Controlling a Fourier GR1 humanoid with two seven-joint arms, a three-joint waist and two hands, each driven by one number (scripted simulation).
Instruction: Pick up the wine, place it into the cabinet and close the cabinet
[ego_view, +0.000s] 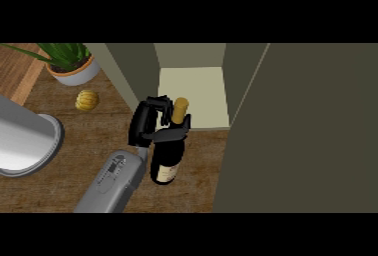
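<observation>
The wine bottle (167, 155) is dark, with a cream label near its base and a gold-capped neck pointing at the cabinet. My left hand (146, 122) is shut round its neck and shoulder, coming in from the bottle's left side. The bottle hangs tilted over the wooden counter (81, 165), just in front of the cabinet's opening. The cabinet (193, 87) stands open, its pale shelf floor bare behind the bottle's cap. Its olive door (310, 130) is swung out and fills the right side of the view. My right hand does not show.
A potted green plant (72, 64) stands at the back left. A small yellow ribbed fruit (87, 100) lies in front of it. A large grey round vessel (22, 142) sits at the left edge.
</observation>
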